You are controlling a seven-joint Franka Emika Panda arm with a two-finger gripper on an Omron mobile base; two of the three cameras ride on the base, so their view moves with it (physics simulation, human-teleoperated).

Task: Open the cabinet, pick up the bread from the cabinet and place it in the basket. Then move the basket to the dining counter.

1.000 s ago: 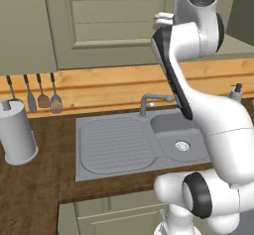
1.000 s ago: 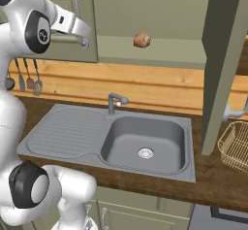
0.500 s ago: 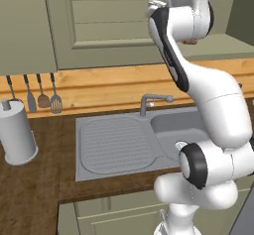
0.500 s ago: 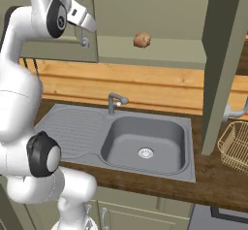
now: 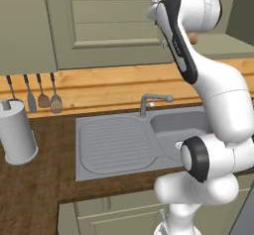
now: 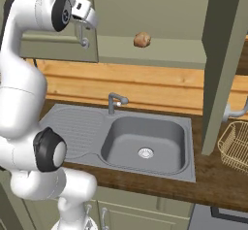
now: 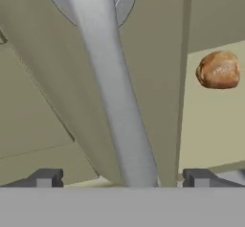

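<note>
Kitchen worktop with a sink point(image 5: 144, 140) fills the left view; the cabinet point(image 5: 114, 21) hangs above. From the right, its right door stands open, the bread point(image 6: 142, 40) sits inside, and the basket point(image 6: 236, 146) waits at the worktop's right end. Hand view: the gripper point(image 7: 122, 178), jaws spread, straddles the left door's handle point(image 7: 112, 87); picking, placing and carrying remain.

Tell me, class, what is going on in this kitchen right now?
A white robot arm has its pincer open around the grey bar handle of the left cabinet door, fingertips either side of the bar. The right door already stands open, and the bread sits on the shelf inside, untouched. The basket waits on the worktop right of the sink.
</note>
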